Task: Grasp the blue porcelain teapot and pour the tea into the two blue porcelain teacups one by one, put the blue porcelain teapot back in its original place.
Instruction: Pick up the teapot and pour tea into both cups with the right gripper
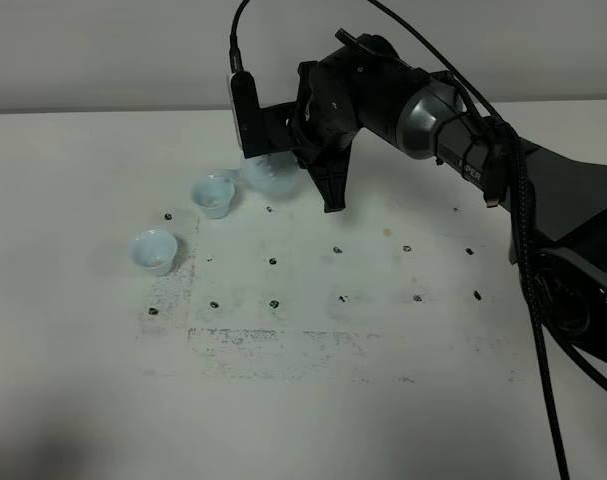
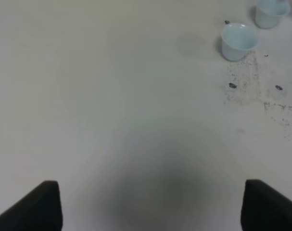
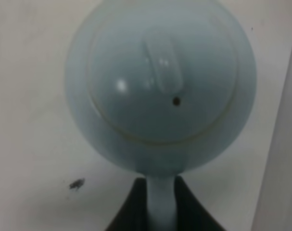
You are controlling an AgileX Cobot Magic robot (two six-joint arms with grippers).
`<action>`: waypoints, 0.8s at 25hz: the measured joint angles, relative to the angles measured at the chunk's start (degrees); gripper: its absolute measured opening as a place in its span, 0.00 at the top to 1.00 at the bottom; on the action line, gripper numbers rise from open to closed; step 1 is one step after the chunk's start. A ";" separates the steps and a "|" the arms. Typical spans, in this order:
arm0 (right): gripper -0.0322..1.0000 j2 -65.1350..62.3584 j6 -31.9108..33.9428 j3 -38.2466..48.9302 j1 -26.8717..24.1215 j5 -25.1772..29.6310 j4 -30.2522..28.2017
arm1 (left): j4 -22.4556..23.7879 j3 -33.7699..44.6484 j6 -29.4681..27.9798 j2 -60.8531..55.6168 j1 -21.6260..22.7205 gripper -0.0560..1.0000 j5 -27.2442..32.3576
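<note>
Right claw [image 3: 160, 208], clamped on the teapot [image 3: 160, 86], seemingly pours into the far teacup [image 1: 214, 195] at its nine o'clock; next it must swing to the near teacup [image 1: 153, 251] at seven o'clock.

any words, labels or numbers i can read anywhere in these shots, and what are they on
"PER": white letters on the black right arm link; the start of the word is hidden by a black cable.
No other text: none on the pale blue glossy round teapot, the two small pale blue handleless cups, or the white table, whose dark marks are only specks.
</note>
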 joint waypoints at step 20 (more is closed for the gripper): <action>0.93 0.00 1.34 0.00 3.17 -3.14 -9.60 | 0.00 0.00 -0.06 0.00 0.00 0.26 0.00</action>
